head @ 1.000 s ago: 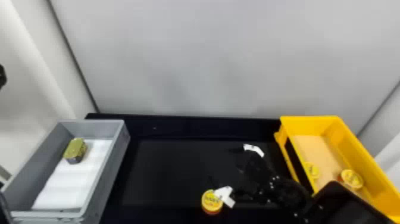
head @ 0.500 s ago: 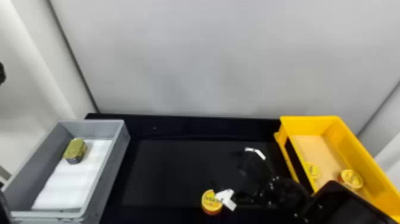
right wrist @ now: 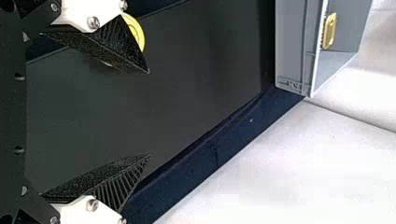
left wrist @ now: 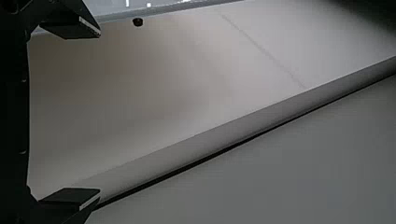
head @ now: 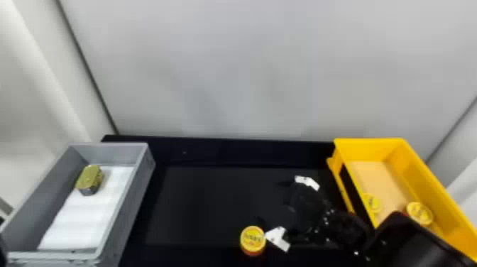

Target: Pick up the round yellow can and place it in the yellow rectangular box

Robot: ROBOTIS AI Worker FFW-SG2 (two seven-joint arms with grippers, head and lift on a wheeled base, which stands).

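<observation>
My right claw (right wrist: pixel 149 114) hung open, the round yellow can (head: pixel 252 238) on the tabletop (head: pixel 209 206) just outside its spread fingers, where lowering without shifting over first risked a finger striking the can and tipping it.

Ahead of me there's a plain lt. grey wall (head: pixel 248 71) behind the blk table (head: pixel 220 151), w/ a L seam (head: pixel 87 67) and a R seam (head: pixel 452 131), both dk and slanted. The table's got a dk panel (head: pixel 198 206) mid-top. Light's soft, brighter far L; my L wrist view catches a dimmer pale surface (left wrist: pixel 196 88).
</observation>
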